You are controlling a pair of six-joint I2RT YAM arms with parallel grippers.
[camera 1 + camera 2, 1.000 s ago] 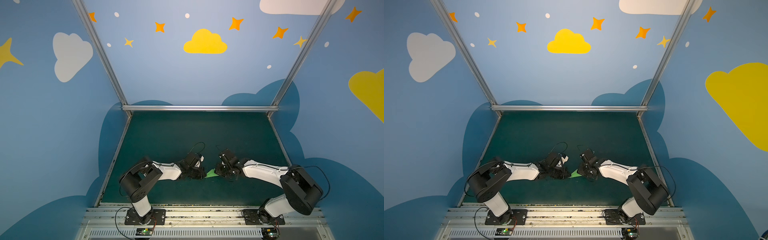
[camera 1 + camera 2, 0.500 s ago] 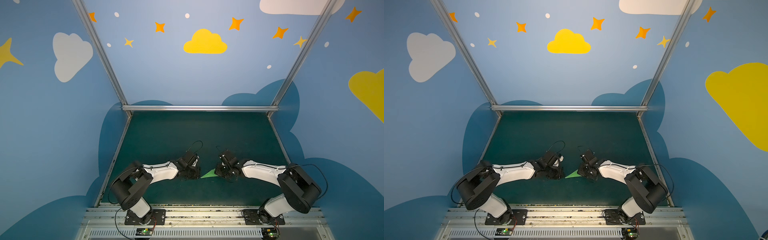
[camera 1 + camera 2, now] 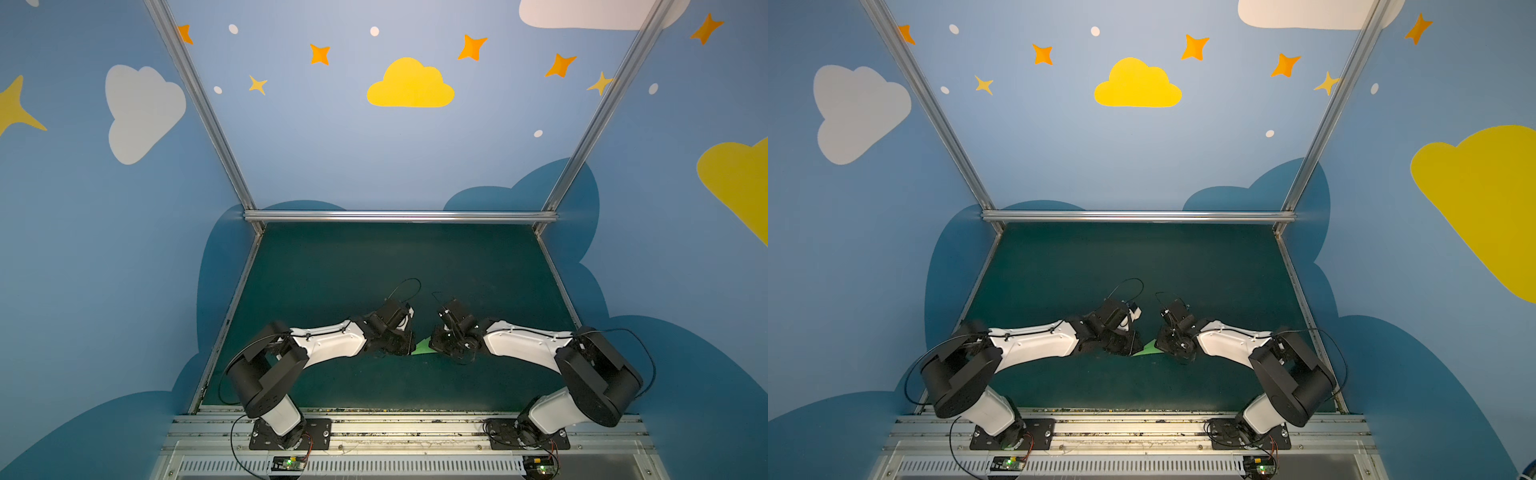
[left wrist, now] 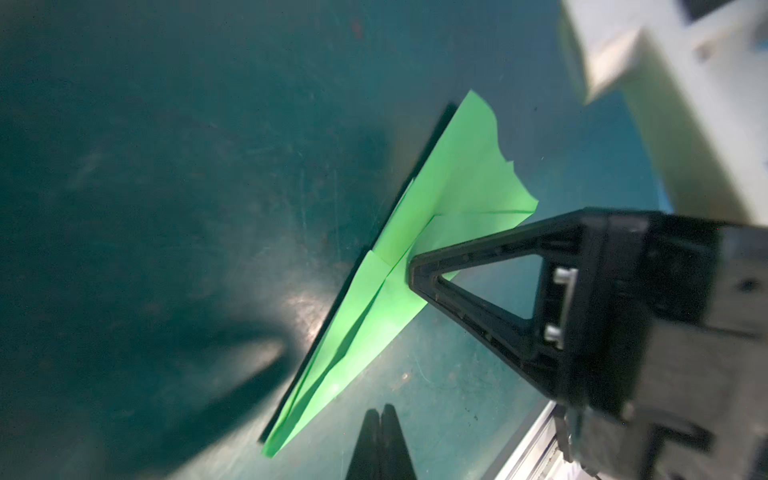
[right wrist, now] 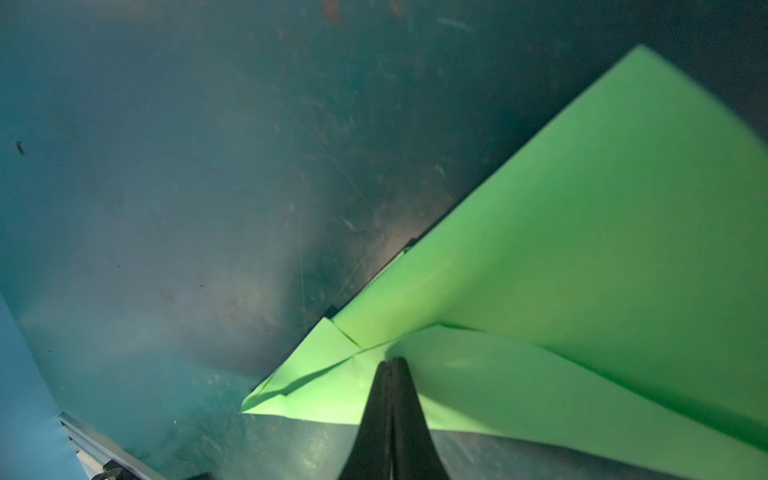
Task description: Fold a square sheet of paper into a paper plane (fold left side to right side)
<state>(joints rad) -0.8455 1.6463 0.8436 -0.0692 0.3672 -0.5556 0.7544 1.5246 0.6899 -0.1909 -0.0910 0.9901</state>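
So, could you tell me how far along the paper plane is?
Done: the paper plane is creased into a pointed dart on the mat. In hand: the shut right gripper presses its middle; the shut left gripper sits near the nose. Remaining: probably flattening the curled tail edge.

On the table mat (image 3: 374,266), in its front half and about midway across, the paper plane (image 3: 423,347), lodged between the left gripper (image 3: 405,348) on its left and the right gripper (image 3: 435,345) on its right, wider end under the right one. In the left wrist view, the plane's pointed end just beside the left gripper's tip and apart from it, the right gripper's tip down on the plane's middle. Behind them, more mat up to the back rail (image 3: 399,216); in front, along the mat's near edge, the base rail (image 3: 415,428).
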